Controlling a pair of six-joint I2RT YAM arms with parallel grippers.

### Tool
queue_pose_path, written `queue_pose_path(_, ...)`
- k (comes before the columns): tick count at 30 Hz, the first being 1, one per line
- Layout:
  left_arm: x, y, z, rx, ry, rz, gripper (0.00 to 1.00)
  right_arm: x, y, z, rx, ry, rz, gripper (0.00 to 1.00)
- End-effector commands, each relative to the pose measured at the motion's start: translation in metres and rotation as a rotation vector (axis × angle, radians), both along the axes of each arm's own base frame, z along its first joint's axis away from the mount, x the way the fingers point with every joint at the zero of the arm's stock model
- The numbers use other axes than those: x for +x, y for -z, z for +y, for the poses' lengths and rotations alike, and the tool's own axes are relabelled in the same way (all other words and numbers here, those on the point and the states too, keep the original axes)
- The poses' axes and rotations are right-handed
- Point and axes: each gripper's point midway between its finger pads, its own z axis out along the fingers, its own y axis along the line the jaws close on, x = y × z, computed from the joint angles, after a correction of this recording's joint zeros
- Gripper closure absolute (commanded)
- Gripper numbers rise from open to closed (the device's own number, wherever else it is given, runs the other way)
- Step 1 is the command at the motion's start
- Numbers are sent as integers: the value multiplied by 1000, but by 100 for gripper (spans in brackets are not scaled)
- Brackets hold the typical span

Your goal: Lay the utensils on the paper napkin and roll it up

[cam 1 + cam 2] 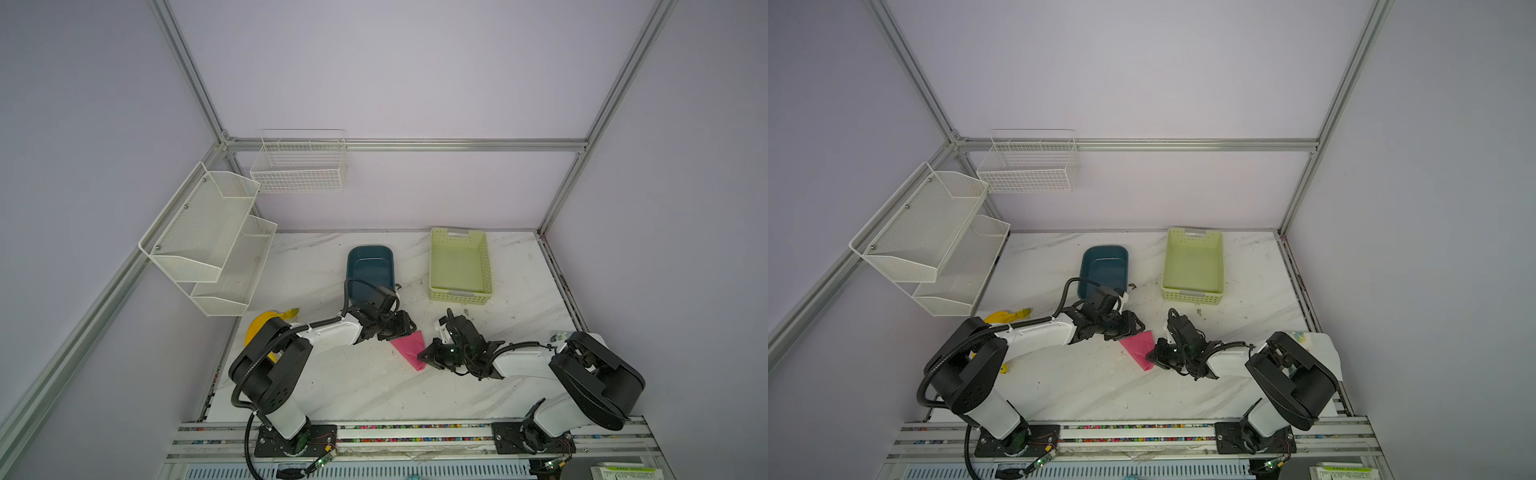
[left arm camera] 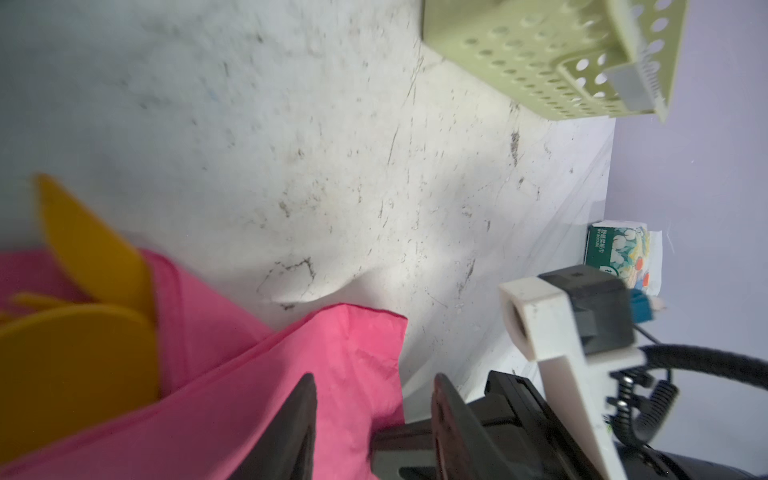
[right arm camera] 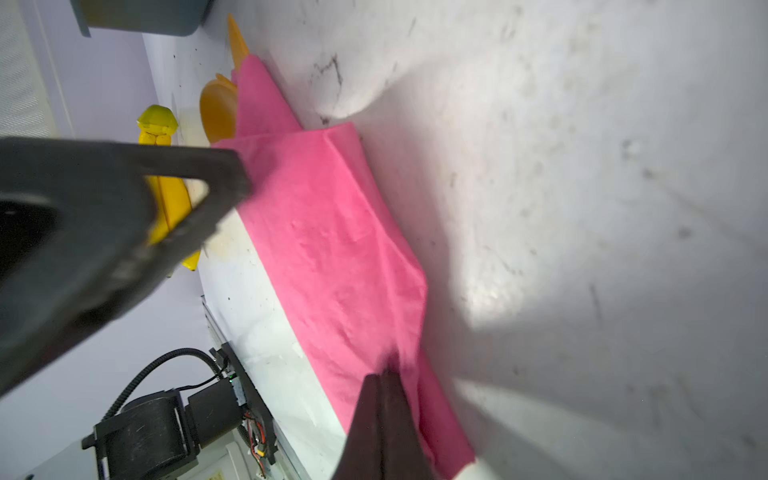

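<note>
The pink paper napkin (image 1: pixel 409 349) (image 1: pixel 1140 349) lies folded over in a long wedge on the marble table, between my two grippers. Orange utensils stick out of its far end: a round spoon bowl (image 2: pixel 62 353) (image 3: pixel 216 108) and a pointed tip (image 2: pixel 83 249) (image 3: pixel 237 37). In both top views the left gripper hides them. My left gripper (image 1: pixel 401 328) (image 2: pixel 374 386) is open at that end, its jaws apart and empty above the napkin. My right gripper (image 1: pixel 424 356) (image 3: pixel 384 376) is shut, pinching the napkin's (image 3: pixel 332 232) near end.
A dark blue tub (image 1: pixel 370 266) stands behind the left gripper, and a pale green perforated basket (image 1: pixel 459 266) sits at the back right. A yellow banana (image 1: pixel 1009 316) (image 3: pixel 166 199) lies by the left arm. A green tissue packet (image 2: pixel 617 253) is at the right edge. White wire shelves (image 1: pixel 208 241) hang on the left wall.
</note>
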Motion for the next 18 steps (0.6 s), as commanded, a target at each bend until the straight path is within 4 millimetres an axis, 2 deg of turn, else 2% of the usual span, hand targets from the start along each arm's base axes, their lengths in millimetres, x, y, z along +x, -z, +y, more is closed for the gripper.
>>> queue_pose_path(1, 5, -44, 20, 72, -19, -85, 54, -18, 22, -17, -45, 100, 117, 100)
queue_pose_path(5, -15, -36, 34, 87, -30, -33, 57, -23, 16, -12, 0, 177, 137, 100)
queue_pose_path(8, -30, -14, 38, 74, -34, 32, 64, -30, 13, -6, 23, 231, 154, 100)
queue_pose_path(9, -35, -6, 38, 60, -35, 51, 68, -33, 11, -5, 31, 253, 159, 100)
queue_pose_path(10, -38, -13, 36, 17, -39, 38, 71, -35, 10, -3, 41, 275, 162, 100)
queue_pose_path(13, -44, -4, 31, -44, -42, 66, 79, -44, 7, 5, 65, 317, 173, 100)
queue_pose_path(18, -54, 5, 22, -103, -28, 110, 85, -56, 8, 13, 82, 366, 196, 100)
